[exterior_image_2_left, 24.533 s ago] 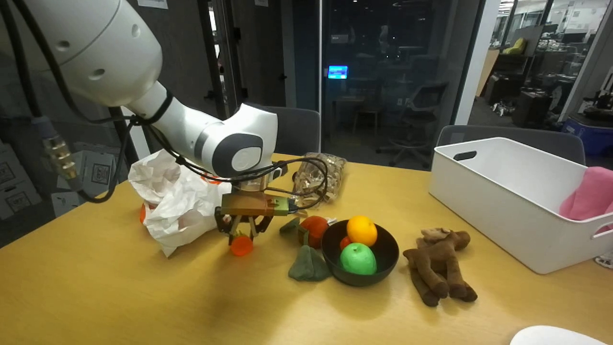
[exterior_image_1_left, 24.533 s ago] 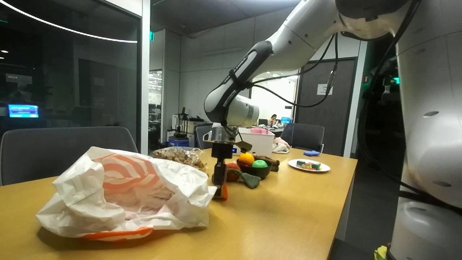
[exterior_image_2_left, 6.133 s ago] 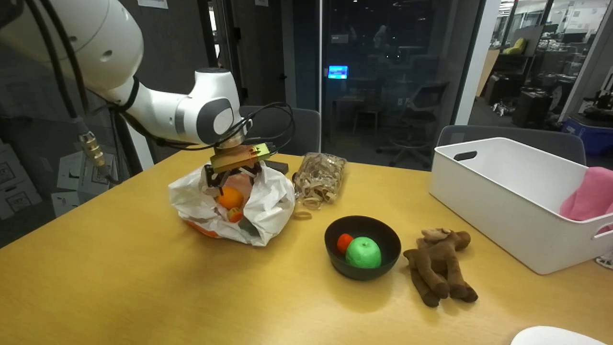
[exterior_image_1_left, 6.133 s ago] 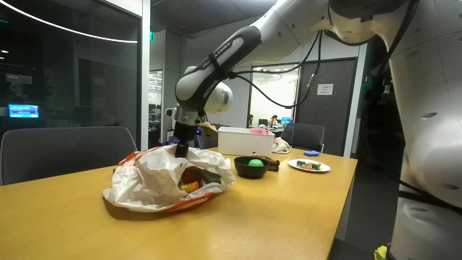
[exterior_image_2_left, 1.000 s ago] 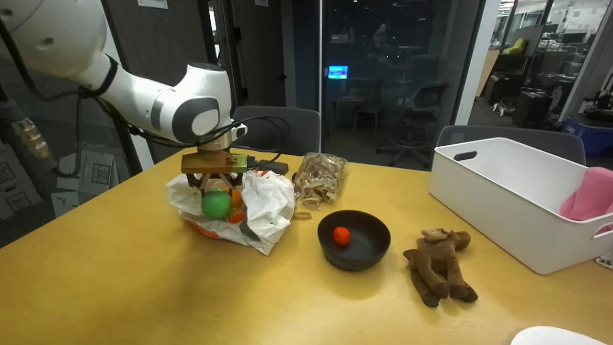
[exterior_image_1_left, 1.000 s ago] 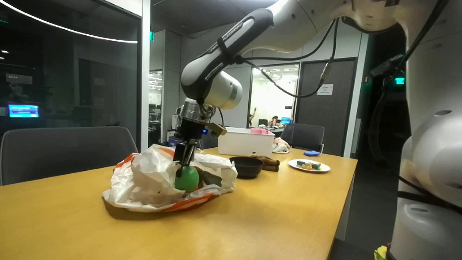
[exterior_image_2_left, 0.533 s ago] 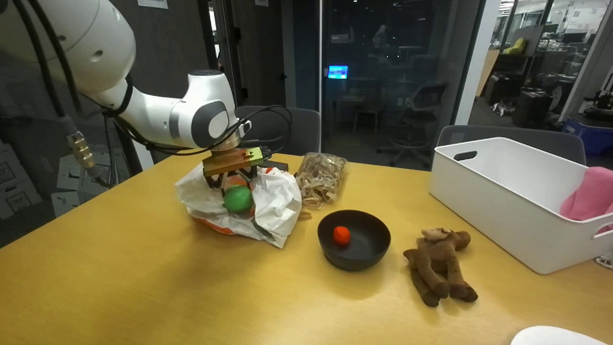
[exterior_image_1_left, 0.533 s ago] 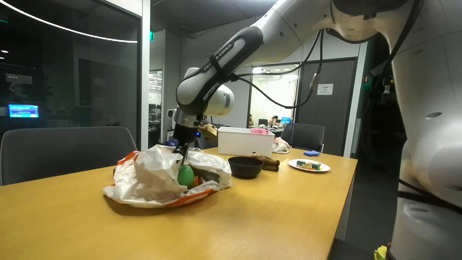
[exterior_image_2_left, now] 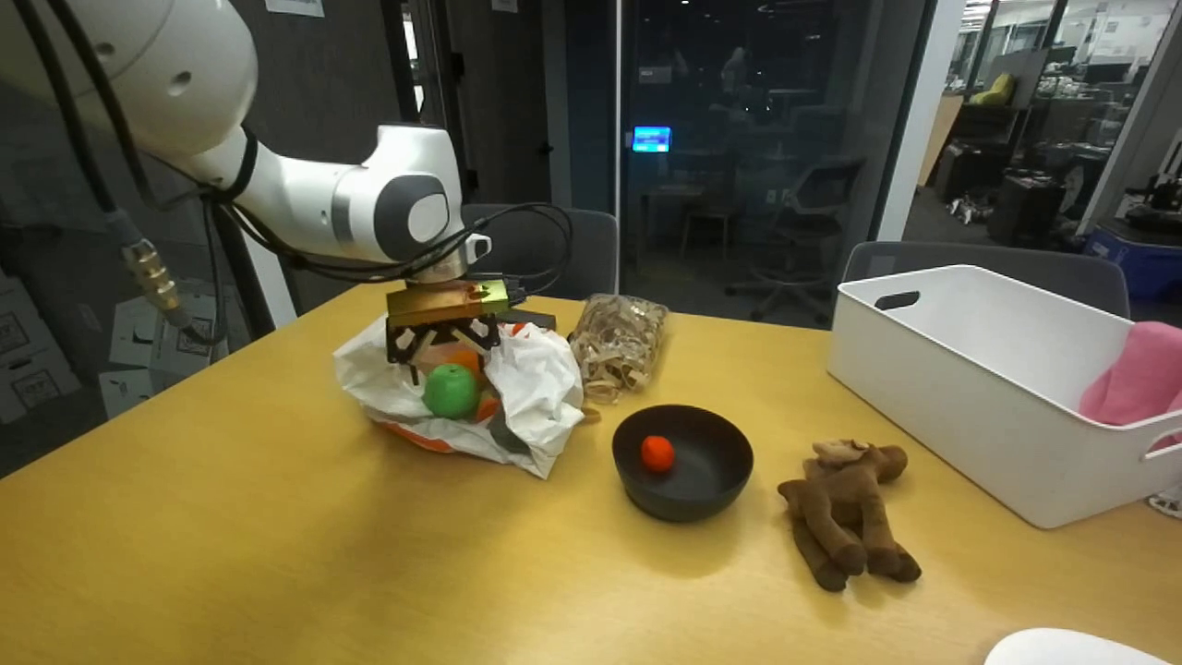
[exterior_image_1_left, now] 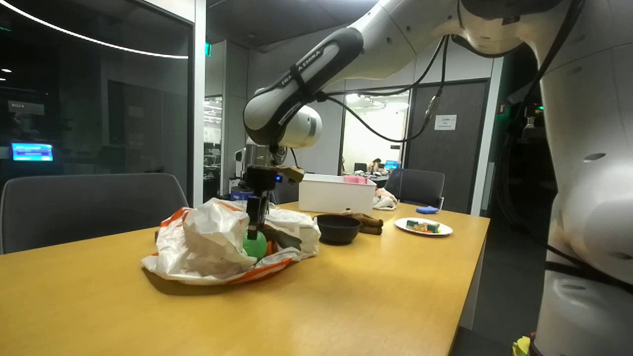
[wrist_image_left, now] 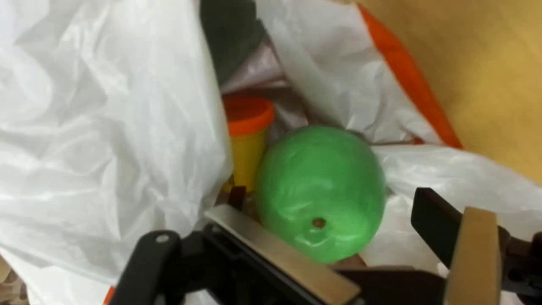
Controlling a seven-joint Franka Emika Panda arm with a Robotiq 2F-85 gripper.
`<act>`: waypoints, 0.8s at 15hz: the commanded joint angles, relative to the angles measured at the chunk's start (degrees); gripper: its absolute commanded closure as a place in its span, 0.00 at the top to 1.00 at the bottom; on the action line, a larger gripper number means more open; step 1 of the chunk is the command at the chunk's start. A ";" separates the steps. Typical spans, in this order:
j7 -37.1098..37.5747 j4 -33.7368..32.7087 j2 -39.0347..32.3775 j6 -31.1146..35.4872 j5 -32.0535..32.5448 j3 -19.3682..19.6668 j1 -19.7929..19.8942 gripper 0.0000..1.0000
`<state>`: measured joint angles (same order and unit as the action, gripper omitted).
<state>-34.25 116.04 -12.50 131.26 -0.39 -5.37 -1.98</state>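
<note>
Green fruit (wrist_image_left: 322,178) sits in the mouth of the white bag (exterior_image_1_left: 212,247); about six seconds ago it is in the black bowl (exterior_image_2_left: 706,462), and one second ago it is at the fingertips of the gripper (exterior_image_2_left: 450,368) by the bag's opening. The jaws now stand apart, wider than half a second ago: in the wrist view one finger (wrist_image_left: 288,256) is at seven o'clock of the fruit and its mate between three and four. White plastic shows between the fruit and that farther finger; whether the nearer one touches the fruit, I cannot tell. The gripper's body is level now in an exterior view, where half a second ago it leans.

Beside the fruit, the wrist view shows a yellow tub (wrist_image_left: 247,156) at ten o'clock and a dark green piece (wrist_image_left: 230,38) at eleven. An orange (exterior_image_2_left: 464,358) shows at one o'clock of the fruit in an exterior view. About 24 seconds ago the gripper holds the tub, and the orange is in the bowl.

In that same exterior view the bowl stands between three and four o'clock of the bag, now holding the small red ball (exterior_image_2_left: 657,453). Farther that way, the brown plush animal (exterior_image_2_left: 850,526) lies unmoved.
</note>
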 commanded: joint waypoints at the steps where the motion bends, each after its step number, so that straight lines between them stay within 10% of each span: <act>1: 1.93 -0.48 6.81 -12.62 -1.17 0.11 0.96 1.00; 5: 3.38 -1.20 12.44 -21.62 -2.42 1.91 1.63 1.00; 12: 11.96 0.93 16.59 -16.28 -3.77 8.97 5.59 1.00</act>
<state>-24.37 115.19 2.35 111.98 -1.74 1.09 1.69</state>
